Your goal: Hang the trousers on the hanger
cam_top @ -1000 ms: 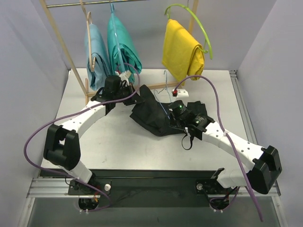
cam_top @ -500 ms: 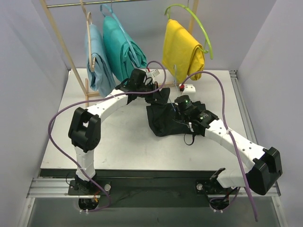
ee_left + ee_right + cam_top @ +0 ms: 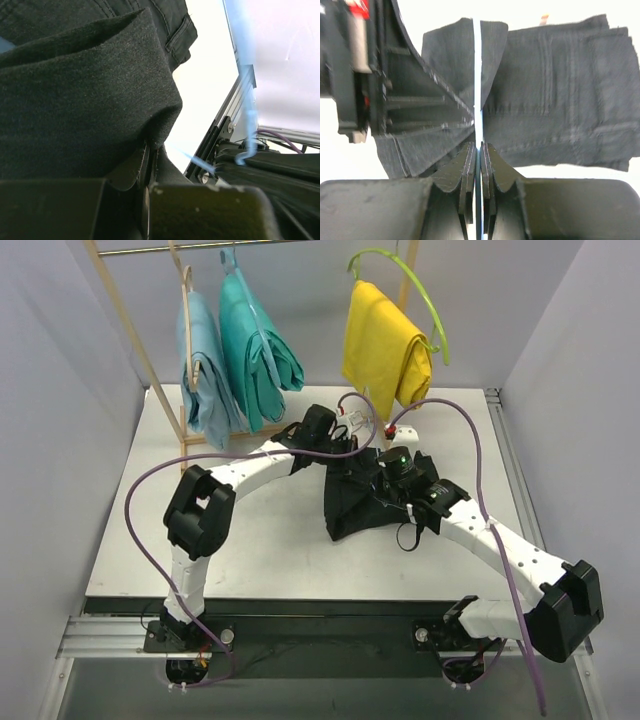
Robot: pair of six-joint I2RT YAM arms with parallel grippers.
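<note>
The left tool (image 3: 148,161) has its two fingers pressed together on a thick fold of the black fabric trousers (image 3: 85,95). The cloth bulges out just above the fingertips and fills most of the left wrist view. The right tool (image 3: 478,149) is closed too, and between its fingers it pinches the thin light-blue wire hanger (image 3: 477,75). From the fingertips the wire runs straight away from the tool and lies over a raised flap of the trousers. The flat part of the garment, with its seams, spreads to the right of the wire on the white table (image 3: 520,9).

In the top view both tools meet above the back half of the table. They are so close that the dark body of the left tool fills the left side of the right wrist view, just beside the wire. The trousers lie crumpled under and between the two wrists, with a point of cloth reaching toward the near edge. In the left wrist view the hanger shows as blurred blue parts to the right of the fold and a blue piece behind it at the left edge, and whether it touches the cloth there cannot be told.

Purple cables (image 3: 432,401) arch over the arms. Behind, above the far edge of the table, hang a pale-blue garment (image 3: 205,375) on a tan wooden hanger (image 3: 186,285), teal trousers (image 3: 258,345), and yellow trousers (image 3: 383,345) on a thick lime-green hanger (image 3: 400,262).
</note>
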